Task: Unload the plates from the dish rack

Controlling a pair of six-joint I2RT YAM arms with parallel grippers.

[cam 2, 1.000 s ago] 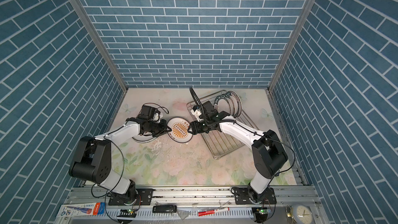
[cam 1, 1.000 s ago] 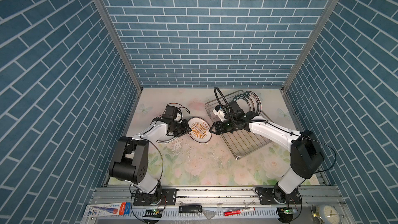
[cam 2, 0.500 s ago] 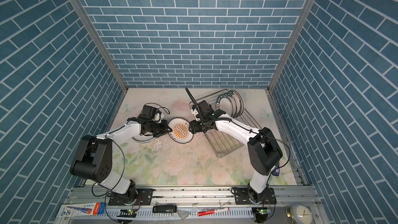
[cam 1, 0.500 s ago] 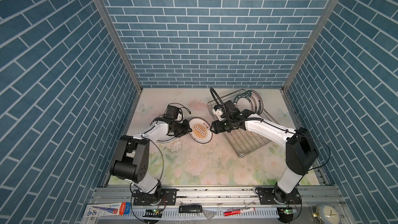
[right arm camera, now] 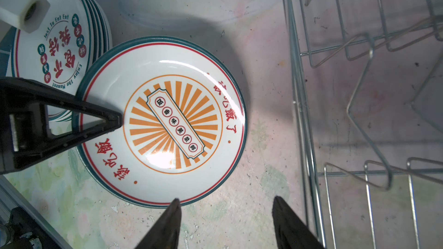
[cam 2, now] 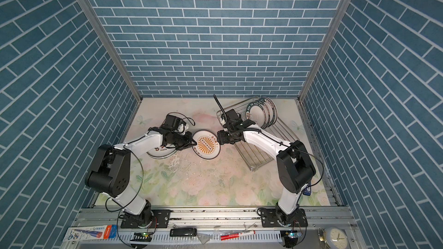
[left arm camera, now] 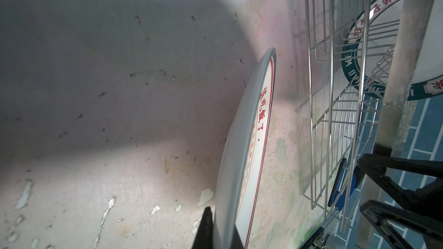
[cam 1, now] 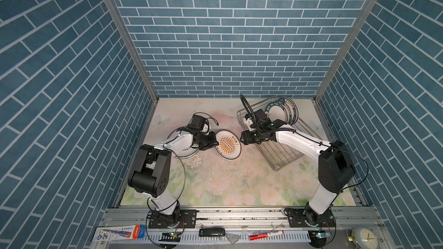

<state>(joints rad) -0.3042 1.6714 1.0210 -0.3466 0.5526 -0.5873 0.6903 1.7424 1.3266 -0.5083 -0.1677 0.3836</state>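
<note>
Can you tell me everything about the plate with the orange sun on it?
The sunburst plate is round, glossy and white, with a dark green edge, a red ring, red characters and an orange sunburst around a banner. It is tilted beside the stack of plates, outside the dish rack. The left gripper pinches its rim; the open right gripper is by the opposite edge.

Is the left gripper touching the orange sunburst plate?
Touching. The left wrist view shows the left gripper closed on the orange sunburst plate, one finger on each side of its rim.
</note>
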